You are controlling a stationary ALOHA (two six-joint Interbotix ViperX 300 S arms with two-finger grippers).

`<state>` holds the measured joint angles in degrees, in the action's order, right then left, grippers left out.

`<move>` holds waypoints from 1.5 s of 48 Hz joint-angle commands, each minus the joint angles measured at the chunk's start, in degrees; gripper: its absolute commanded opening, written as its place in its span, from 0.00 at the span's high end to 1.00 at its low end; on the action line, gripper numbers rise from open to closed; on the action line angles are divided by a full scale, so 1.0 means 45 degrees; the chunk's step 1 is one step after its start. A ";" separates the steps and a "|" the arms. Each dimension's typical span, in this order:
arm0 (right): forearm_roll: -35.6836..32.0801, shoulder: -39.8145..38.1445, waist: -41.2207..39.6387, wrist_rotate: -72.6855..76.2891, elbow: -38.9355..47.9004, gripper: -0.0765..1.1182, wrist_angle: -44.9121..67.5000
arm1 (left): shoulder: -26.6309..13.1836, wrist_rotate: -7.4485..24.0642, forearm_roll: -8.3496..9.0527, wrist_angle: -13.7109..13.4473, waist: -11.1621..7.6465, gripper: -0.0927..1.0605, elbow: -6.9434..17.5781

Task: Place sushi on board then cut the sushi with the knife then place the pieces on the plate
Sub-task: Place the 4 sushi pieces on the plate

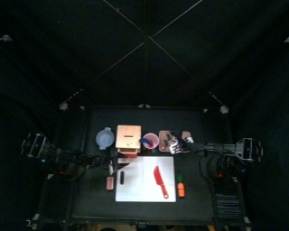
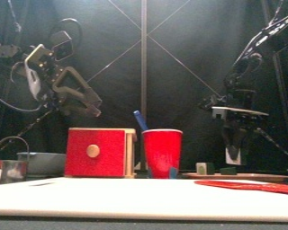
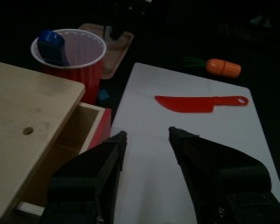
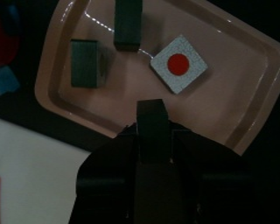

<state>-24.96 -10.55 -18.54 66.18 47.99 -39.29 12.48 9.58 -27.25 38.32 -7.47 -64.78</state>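
Behind the white cutting board [image 1: 137, 191], toward its right, the top view shows the pink tray [image 1: 172, 141] just past the board's back edge. The red toy knife [image 1: 154, 180] lies alone on the board, with no sushi beside it. The right arm reaches over the tray, and the left arm ends at the board's left side.

In the front view the right gripper [image 2: 237, 144] hangs point-down beyond the board's right end, its jaws held apart by a sushi block. The left gripper [image 2: 76, 90] is high above the board's left end, in front of the wooden box [image 2: 101, 153].

In the left wrist view, that gripper's jaws stand apart and empty over the board.

The right wrist view shows three sushi pieces [image 4: 178, 61] on the tray: two dark green blocks and one with its white, red-dotted face up. The jaws are part open around a green block straight above the tray. The tray lies directly below the right gripper, so any remaining placement looks like a straight lowering by that arm.
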 commanded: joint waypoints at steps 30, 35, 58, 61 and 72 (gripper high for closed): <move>-0.0566 0.0840 -0.0078 0.0371 -0.0312 0.46 0.0176 | 0.0137 -0.0020 -0.0117 0.0059 -0.0078 0.21 -0.0195; -0.0527 0.0840 0.0000 0.0352 -0.0312 0.43 0.0352 | 0.0156 0.0000 -0.0098 0.0059 -0.0098 0.21 -0.0176; -0.0703 0.0234 0.0000 0.0312 -0.0352 0.32 -0.0254 | 0.0527 -0.0039 -0.0137 0.0059 -0.0176 0.21 -0.0078; -0.0703 -0.0020 0.0020 0.0293 -0.0352 0.32 -0.0410 | 0.0527 -0.0039 -0.0215 0.0059 -0.0195 0.21 -0.0020; -0.0762 -0.1523 0.0039 0.0254 -0.0547 0.32 -0.0645 | 0.0527 -0.0020 -0.0293 0.0059 -0.0215 0.21 0.0176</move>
<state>-28.04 -13.54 -18.54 67.41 47.20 -42.45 14.41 9.49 -28.56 38.32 -8.26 -65.48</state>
